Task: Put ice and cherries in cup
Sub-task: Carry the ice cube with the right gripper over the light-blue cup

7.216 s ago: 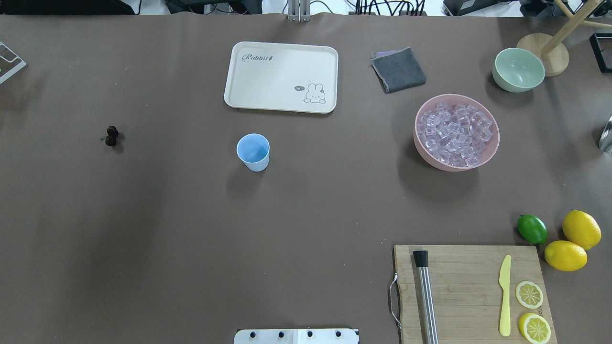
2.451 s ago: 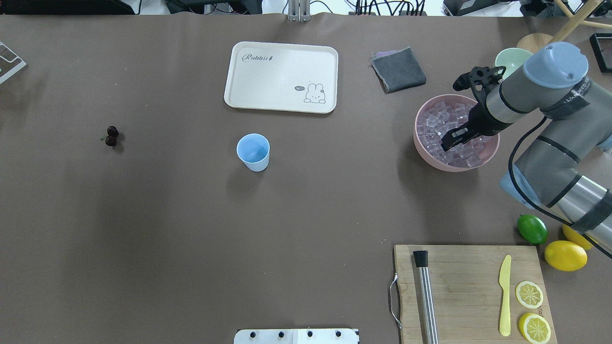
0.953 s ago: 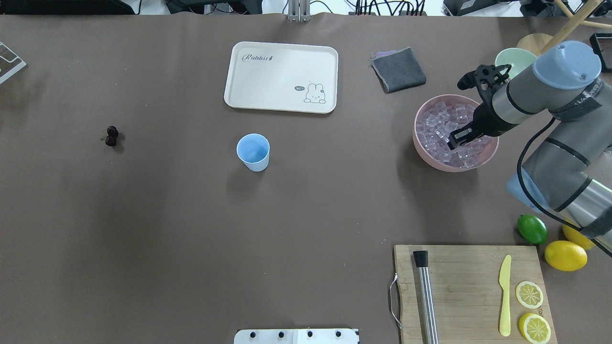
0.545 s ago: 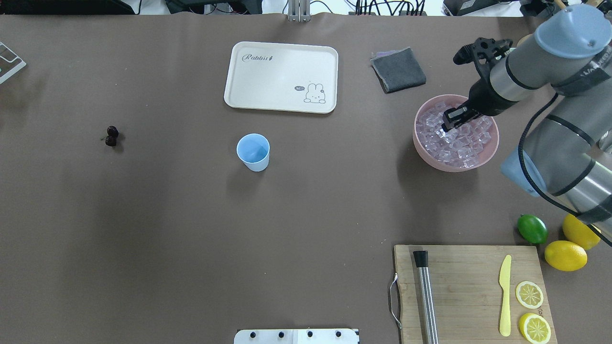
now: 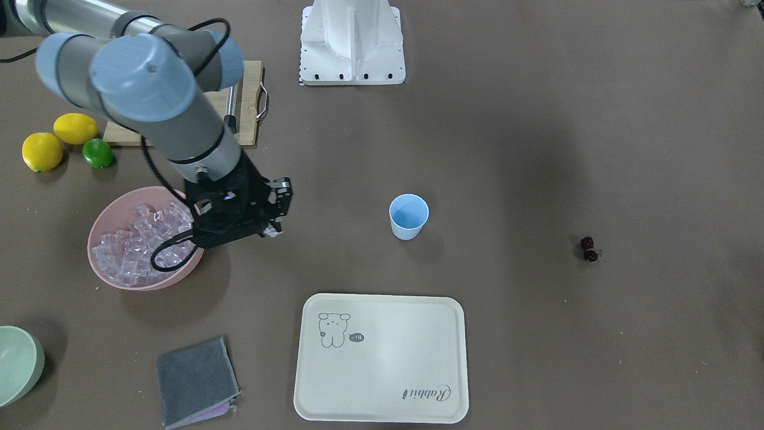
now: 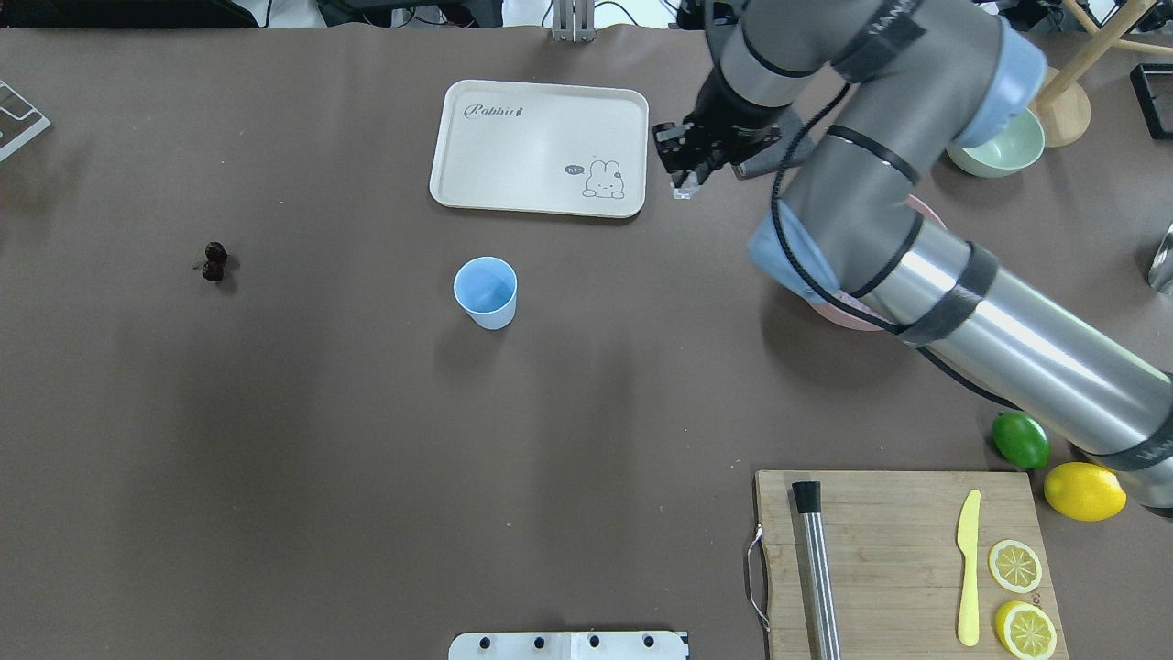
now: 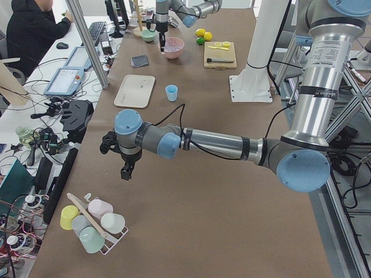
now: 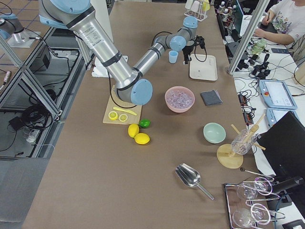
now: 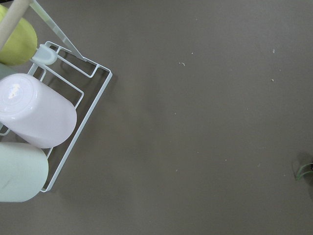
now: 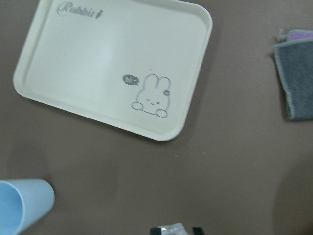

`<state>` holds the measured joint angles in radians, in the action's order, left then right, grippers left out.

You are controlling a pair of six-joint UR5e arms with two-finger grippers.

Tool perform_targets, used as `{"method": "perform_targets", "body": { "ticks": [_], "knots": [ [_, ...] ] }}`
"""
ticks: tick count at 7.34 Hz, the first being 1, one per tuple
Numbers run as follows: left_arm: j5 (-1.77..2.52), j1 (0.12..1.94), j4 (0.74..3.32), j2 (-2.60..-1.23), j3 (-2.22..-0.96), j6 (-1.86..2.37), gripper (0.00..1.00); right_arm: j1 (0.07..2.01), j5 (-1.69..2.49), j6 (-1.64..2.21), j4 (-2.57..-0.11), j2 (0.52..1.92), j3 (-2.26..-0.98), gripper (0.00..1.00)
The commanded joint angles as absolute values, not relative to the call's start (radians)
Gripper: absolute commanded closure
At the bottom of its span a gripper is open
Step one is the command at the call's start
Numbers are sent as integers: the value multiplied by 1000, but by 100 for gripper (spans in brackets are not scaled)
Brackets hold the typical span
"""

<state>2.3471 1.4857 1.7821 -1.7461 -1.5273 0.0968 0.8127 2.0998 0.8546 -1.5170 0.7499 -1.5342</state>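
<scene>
The light-blue cup [image 6: 486, 291] stands upright in the middle of the table, and also shows in the front view [image 5: 409, 216] and at the right wrist view's lower left [image 10: 19, 205]. The cherries [image 6: 214, 261] lie far to its left. My right gripper [image 6: 683, 183] hangs between the tray and the grey cloth, right of and beyond the cup, shut on a small clear ice cube [image 10: 174, 228]. More ice [image 5: 128, 251] fills the pink bowl [image 5: 143, 285]. My left gripper [image 7: 124, 171] shows only in the left side view, empty, and I cannot tell whether it is open or closed.
A cream tray [image 6: 539, 147] lies beyond the cup. A grey cloth [image 5: 196, 382], a pale green bowl [image 6: 1003, 147], a cutting board [image 6: 898, 559] with knife and lemon slices, a lime [image 6: 1020, 438] and lemons are on the right. A wire cup rack [image 9: 39, 122] is under the left wrist.
The right arm came in, lowered its gripper into the pink ice bowl, then lifted and swung left out of the bowl toward the tray with an ice cube in it.
</scene>
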Motion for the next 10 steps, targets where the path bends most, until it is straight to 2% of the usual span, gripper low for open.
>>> {"method": "perform_targets", "body": {
  "ticks": [1,4,6,7,8,9,10],
  "knots": [
    [2349,1470,1782,-1761,-1516,98,2,660,1871,1021,-1439,600,-1389,100],
    [2349,1441,1787,-1761,-1516,101,2,556,1752,1109,-1352,528,-1291,100],
    [2349,1440,1804,-1759,-1508,101,2,517,1713,1111,-1282,529,-1264,100],
    [2349,1440,1805,-1759,-1508,100,2,488,1706,1109,-1276,532,-1266,86],
    [2349,1440,1805,-1759,-1509,98,2,480,1691,1109,-1278,537,-1269,62],
    [2349,1440,1805,-1758,-1509,98,2,479,1686,1109,-1276,543,-1269,27],
    [2349,1440,1805,-1758,-1509,98,2,482,1686,1111,-1278,543,-1272,1]
  ]
}}
